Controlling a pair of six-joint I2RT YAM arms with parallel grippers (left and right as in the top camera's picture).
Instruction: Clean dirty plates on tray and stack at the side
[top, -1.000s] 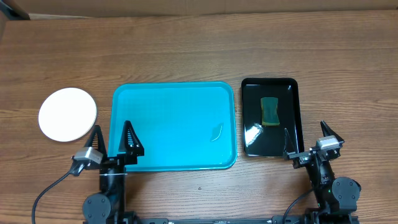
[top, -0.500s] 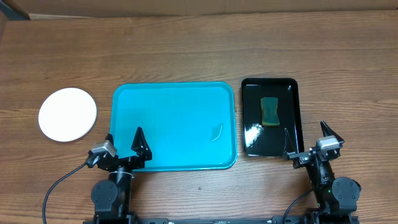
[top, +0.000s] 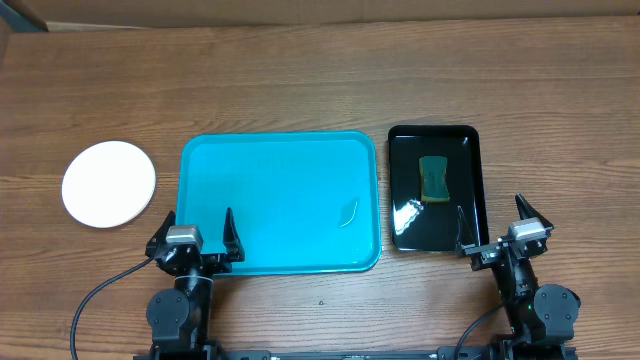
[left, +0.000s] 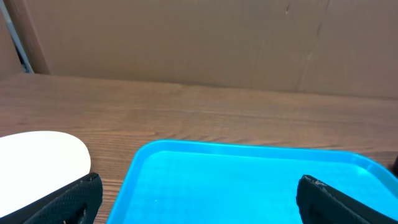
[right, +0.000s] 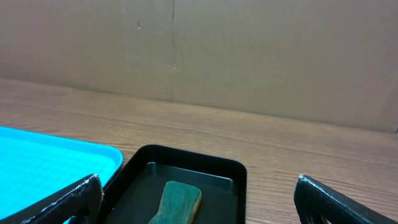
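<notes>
The turquoise tray (top: 280, 200) lies at the table's middle and holds no plates. It also shows in the left wrist view (left: 249, 180). A white stack of plates (top: 109, 183) sits on the table left of the tray; only the top white plate shows, also in the left wrist view (left: 37, 165). My left gripper (top: 195, 237) is open and empty over the tray's front left corner. My right gripper (top: 497, 228) is open and empty at the front edge of the black tray (top: 432, 188).
The black tray holds a green sponge (top: 433, 177), also in the right wrist view (right: 177, 200). A small pale mark (top: 347, 213) lies on the turquoise tray's right part. A cardboard wall (left: 199, 37) stands behind the table.
My left gripper has swung right from the tray's left rim and turned to face straight ahead over the front left corner. The right arm has not moved.
</notes>
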